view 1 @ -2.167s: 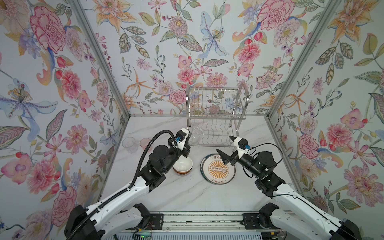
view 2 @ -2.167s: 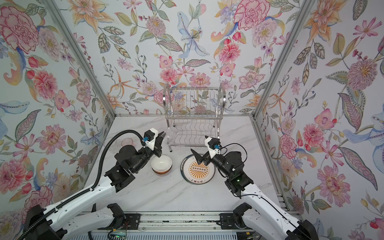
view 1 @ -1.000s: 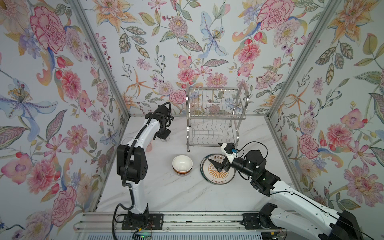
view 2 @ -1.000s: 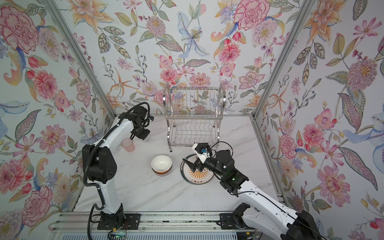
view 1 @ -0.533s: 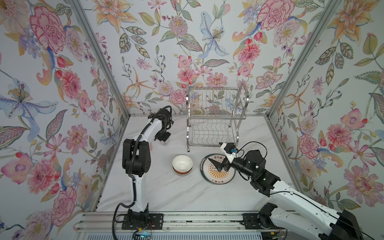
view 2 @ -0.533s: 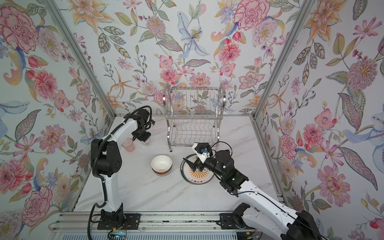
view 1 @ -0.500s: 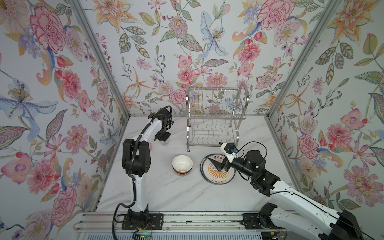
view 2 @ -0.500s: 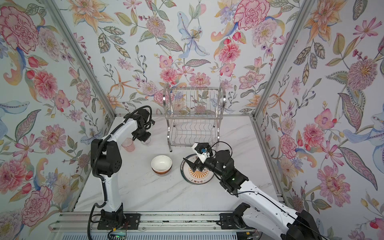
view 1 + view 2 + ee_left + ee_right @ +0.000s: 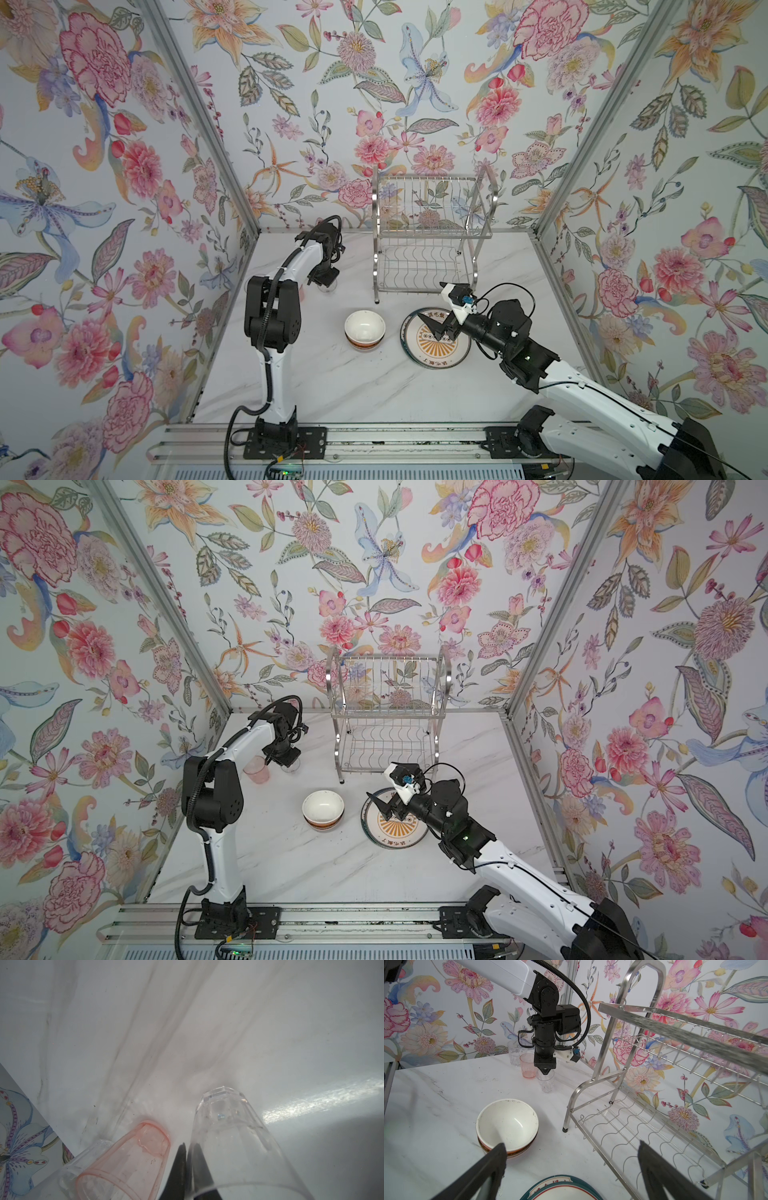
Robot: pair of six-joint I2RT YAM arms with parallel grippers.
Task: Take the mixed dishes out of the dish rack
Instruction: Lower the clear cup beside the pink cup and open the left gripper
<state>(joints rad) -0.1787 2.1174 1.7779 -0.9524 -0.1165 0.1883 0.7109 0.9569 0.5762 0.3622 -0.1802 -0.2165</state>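
Note:
The chrome dish rack (image 9: 428,237) (image 9: 388,719) (image 9: 654,1118) stands with both tiers bare. My left gripper (image 9: 286,763) (image 9: 188,1147) (image 9: 545,1071) points straight down, shut on the wall of a clear tumbler (image 9: 232,1136) (image 9: 546,1083), one finger inside and one outside. The tumbler's base rests on the table. Beside it stand a pink tumbler (image 9: 257,769) (image 9: 133,1163) (image 9: 527,1066) and another clear tumbler (image 9: 515,1054). My right gripper (image 9: 434,328) (image 9: 571,1146) hangs open over the stacked plates (image 9: 436,347) (image 9: 395,829), holding nothing. Stacked bowls (image 9: 365,330) (image 9: 507,1124) sit to their left.
The white marble table (image 9: 332,386) is walled by flowered panels at the left, back and right. The rack's front leg (image 9: 565,1128) stands close to the bowls. The left arm's elbow (image 9: 272,311) rises tall at the table's left side.
My left gripper has gone from beside the bowls to the back left, where a third tumbler now stands. Over the last half second it and the tumbler have moved slightly toward the front. My right gripper stays open.

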